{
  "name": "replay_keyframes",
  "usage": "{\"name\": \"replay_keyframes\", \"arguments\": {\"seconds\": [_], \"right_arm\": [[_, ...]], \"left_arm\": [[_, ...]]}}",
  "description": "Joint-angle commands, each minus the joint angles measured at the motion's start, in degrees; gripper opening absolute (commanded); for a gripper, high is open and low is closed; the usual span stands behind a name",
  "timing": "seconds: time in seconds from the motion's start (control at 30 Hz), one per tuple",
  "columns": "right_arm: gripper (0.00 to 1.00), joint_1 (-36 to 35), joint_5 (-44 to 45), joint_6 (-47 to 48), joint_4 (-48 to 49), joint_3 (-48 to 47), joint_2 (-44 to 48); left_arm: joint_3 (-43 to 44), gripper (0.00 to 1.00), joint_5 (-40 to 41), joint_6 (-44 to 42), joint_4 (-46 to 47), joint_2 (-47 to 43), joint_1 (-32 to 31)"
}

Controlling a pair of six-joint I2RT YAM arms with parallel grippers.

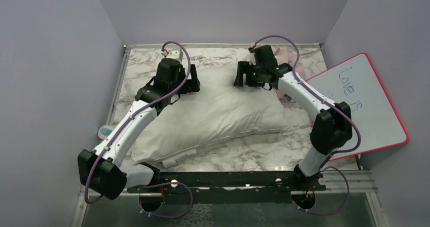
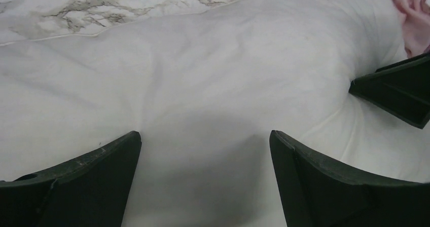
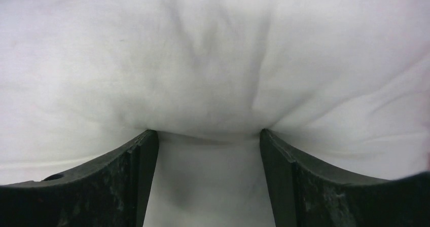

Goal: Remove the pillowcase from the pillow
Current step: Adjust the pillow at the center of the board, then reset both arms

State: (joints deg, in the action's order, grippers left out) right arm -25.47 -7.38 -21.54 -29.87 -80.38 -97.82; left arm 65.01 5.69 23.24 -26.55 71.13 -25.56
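I see the pillow (image 1: 218, 115) lying bare and white across the middle of the marble counter (image 1: 243, 153), running from the near left toward the far right. The pillowcase (image 1: 286, 51) is off it as far as I can tell: only a bunch of pale pink fabric shows at the far right of the counter, behind the right arm and just beside the pillow's far end. My overhead view hides most of that fabric, so I can't say how it lies.

The left claw (image 2: 204, 138) is just above the pillow's far left part with its fingers spread apart, holding nothing, and white cloth fills the gap under it. The right claw (image 3: 208, 133) is on the pillow's far right part, also spread. Its two fingers are pressed into the stuffing, so the cloth bulges and creases between them. A pink-framed whiteboard (image 1: 360, 105) leans at the right edge, well apart from the pillow.
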Motion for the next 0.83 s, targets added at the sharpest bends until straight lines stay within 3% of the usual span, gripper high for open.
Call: {"name": "replay_keyframes", "arguments": {"seconds": [0.0, 0.1, 0.23, 0.5, 0.8], "right_arm": [[0.78, -0.06, 8.39, 5.84, -6.31, -8.35, 3.45], [0.83, -0.01, 3.30, 5.67, 1.53, -6.56, 10.49], [0.99, -0.03, 6.95, 3.27, 8.54, -1.31, 20.44], [1.00, -0.02, 15.61, 6.58, 17.65, 8.17, 35.88], [1.00, -0.01, 19.75, 6.62, 12.86, 7.78, 37.56]], "left_arm": [[6.18, 0.99, 6.20, 5.40, -4.27, -1.96, 0.64], [8.92, 0.99, 14.75, 8.13, -7.54, -2.84, 0.60], [11.56, 0.99, 24.37, 5.52, -10.81, -5.04, 0.60], [16.24, 0.99, 33.37, -2.57, -11.54, -7.38, 0.10], [15.94, 0.99, 34.04, -6.87, -11.42, -6.55, -1.25]]}}
